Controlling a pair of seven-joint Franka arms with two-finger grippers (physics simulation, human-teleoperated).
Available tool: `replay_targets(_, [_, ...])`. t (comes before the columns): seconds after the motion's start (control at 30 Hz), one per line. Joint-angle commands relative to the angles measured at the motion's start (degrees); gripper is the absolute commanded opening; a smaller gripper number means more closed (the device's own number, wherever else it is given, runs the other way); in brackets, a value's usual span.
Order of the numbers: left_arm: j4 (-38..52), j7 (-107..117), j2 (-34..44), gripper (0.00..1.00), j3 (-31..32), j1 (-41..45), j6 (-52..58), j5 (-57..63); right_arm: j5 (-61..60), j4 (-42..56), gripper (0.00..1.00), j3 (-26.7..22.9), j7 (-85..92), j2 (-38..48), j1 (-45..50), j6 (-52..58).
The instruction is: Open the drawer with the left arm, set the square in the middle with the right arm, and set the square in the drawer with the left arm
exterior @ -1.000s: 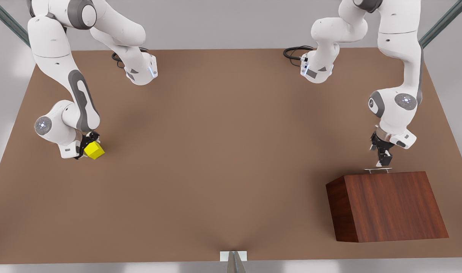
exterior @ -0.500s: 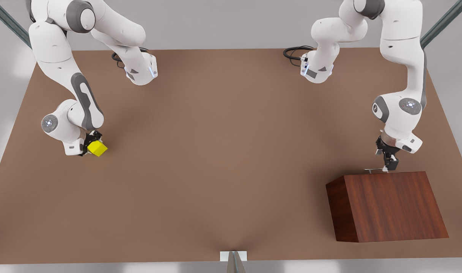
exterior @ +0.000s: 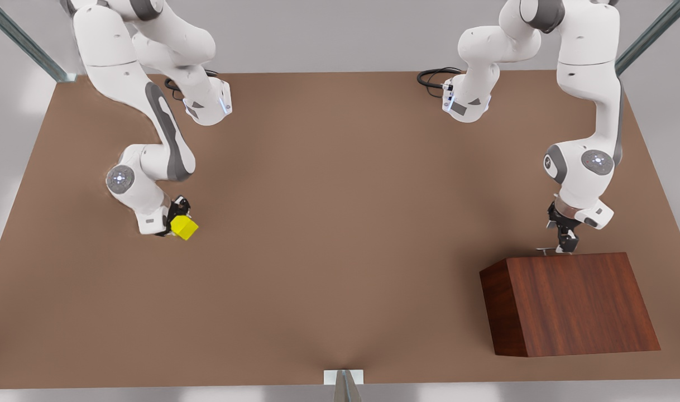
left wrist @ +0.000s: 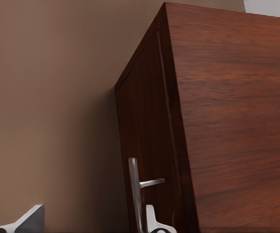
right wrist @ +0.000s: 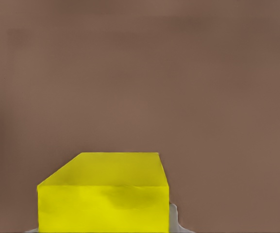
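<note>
Since the earlier frames your right gripper (exterior: 179, 223) has carried the small bright yellow cube (exterior: 185, 228) inward from the table's left side toward the middle, while your left gripper (exterior: 565, 245) has kept to the thin silver bar handle (exterior: 546, 251) with barely a shift.

Start at the right gripper: its fingers pinch the cube, whose yellow faces sit close under the wrist camera (right wrist: 103, 199) above bare tabletop. You hold it clear of the surface, I judge, so it can travel without dragging; the drop point at the middle of the flat matte brown tabletop (exterior: 340, 223) lies well to the right of it.

Your left gripper sits at the far edge of the large dark reddish-brown wooden box (exterior: 569, 304), on the table's right, near side. In the wrist view one pale fingertip (left wrist: 152, 221) lies just beside the handle (left wrist: 135, 194) and another (left wrist: 25, 221) stands well off, so the fingers look spread around the bar. Presumably that straddle readies a pull. The drawer (left wrist: 144, 145) front lies flush with the box, so it reads as shut.

No brand, label or writing can be read anywhere.
</note>
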State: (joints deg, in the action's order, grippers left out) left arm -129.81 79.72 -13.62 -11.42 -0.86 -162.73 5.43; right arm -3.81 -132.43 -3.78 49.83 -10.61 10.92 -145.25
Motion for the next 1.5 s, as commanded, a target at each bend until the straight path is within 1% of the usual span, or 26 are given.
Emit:
replay_targets(0.0, [-0.1,0.0,0.0,1.00,0.0,0.0,0.0,0.0,0.2,0.8,0.51,0.0,-2.1,-0.3,1.1,0.1])
replay_targets(0.07, [-0.1,0.0,0.1,1.00,0.1,0.0,0.1,0.0,0.2,7.3,0.52,0.7,-12.1,-3.4,8.3,2.9])
replay_targets(0.1, [-0.2,0.0,0.5,1.00,0.1,0.0,1.1,0.0,0.3,11.7,0.52,5.3,-18.0,-6.2,8.3,3.4])
replay_targets(0.13, [-0.3,0.0,0.9,1.00,0.1,0.0,2.1,0.0,0.3,15.0,0.52,8.1,-21.6,-8.6,8.3,3.5])
replay_targets(0.17, [-0.4,0.1,1.7,1.00,0.1,0.0,3.0,0.0,0.3,18.4,0.52,10.5,-25.7,-11.7,8.4,3.5])
replay_targets(0.2, [-0.4,0.3,2.1,1.00,0.1,0.0,3.8,0.0,0.2,22.2,0.52,11.2,-26.7,-14.7,9.2,3.6])
replay_targets(0.23, [-0.4,0.7,2.1,1.00,0.1,0.1,4.1,0.0,0.2,26.1,0.52,11.3,-29.9,-17.7,11.0,3.6])
replay_targets(0.37, [-1.4,0.7,3.2,1.00,0.6,0.2,5.8,0.0,0.6,49.8,0.52,11.2,-47.1,-32.5,22.6,11.9])
replay_targets(0.57, [-3.0,0.4,5.6,1.00,0.6,0.2,8.4,0.1,1.0,69.5,0.54,10.2,-54.8,-46.5,29.1,13.2])
replay_targets(0.6, [-3.0,0.4,5.8,1.00,0.5,0.2,8.8,0.1,1.0,70.7,0.59,10.3,-54.8,-47.7,29.3,13.1])
replay_targets(0.63, [-3.7,0.3,6.4,1.00,0.5,0.2,9.0,0.1,1.0,70.7,0.84,10.3,-54.8,-47.8,30.1,12.6])
replay_targets(0.67, [-4.3,0.3,7.0,1.00,0.5,0.2,9.4,0.1,0.9,70.6,1.00,10.4,-54.8,-48.0,30.2,11.7])
replay_targets(0.77, [-4.7,0.2,7.5,1.00,0.6,0.2,9.7,0.1,0.9,70.6,1.00,10.1,-55.6,-48.5,31.2,11.5])
replay_targets(0.9, [-5.9,0.2,9.6,1.00,0.6,0.2,11.4,0.1,0.8,70.0,1.00,10.0,-55.6,-47.7,31.2,12.1])
replay_targets(0.93, [-5.9,0.2,9.9,1.00,0.6,0.2,12.3,0.1,1.0,67.0,1.00,9.9,-55.5,-44.2,31.2,12.1])
replay_targets(0.97, [-6.0,0.2,10.3,1.00,0.6,0.2,12.8,0.1,2.5,63.2,1.00,10.1,-55.1,-38.6,29.7,12.2])
replay_targets(1.07, [-6.8,0.0,10.7,1.00,0.6,0.2,12.8,0.1,3.0,39.5,1.00,10.4,-48.3,-14.7,20.7,12.4])
replay_targets(1.1, [-6.8,0.0,10.7,1.00,0.5,0.2,12.8,0.1,3.0,35.9,1.00,10.2,-46.8,-8.8,16.7,15.8])
replay_targets(1.13, [-7.4,0.0,10.8,1.00,0.5,0.2,12.8,0.1,2.9,37.7,1.00,9.9,-47.1,-5.0,10.5,26.7])
replay_targets(1.17, [-7.4,0.0,10.8,1.00,0.5,0.2,12.7,0.1,2.9,37.6,1.00,9.8,-47.4,-1.4,4.7,33.3])
replay_targets(1.23, [-7.4,-0.1,10.7,1.00,0.5,0.2,12.7,0.1,3.0,38.3,1.00,6.1,-49.8,3.4,-4.3,42.2])
replay_targets(1.27, [-7.5,-0.1,10.6,1.00,0.5,0.2,12.7,0.1,4.6,40.0,1.00,2.3,-49.7,4.1,-4.5,43.6])
replay_targets(1.3, [-7.5,-0.1,10.5,1.00,0.5,0.2,12.7,0.1,7.8,41.5,1.00,0.1,-49.6,4.3,-4.5,45.8])
replay_targets(1.37, [-8.3,-0.1,10.8,1.00,0.5,0.2,12.7,0.1,7.7,41.1,1.00,-0.1,-45.2,3.8,-7.9,45.8])
replay_targets(1.4, [-8.4,-0.1,11.2,1.00,0.5,0.2,12.8,0.1,6.4,43.9,1.00,0.0,-44.2,1.2,-10.0,45.2])
replay_targets(1.47, [-9.3,-0.2,11.9,1.00,0.5,0.2,12.8,0.1,5.6,45.9,1.00,0.0,-44.4,0.1,-9.9,45.8])
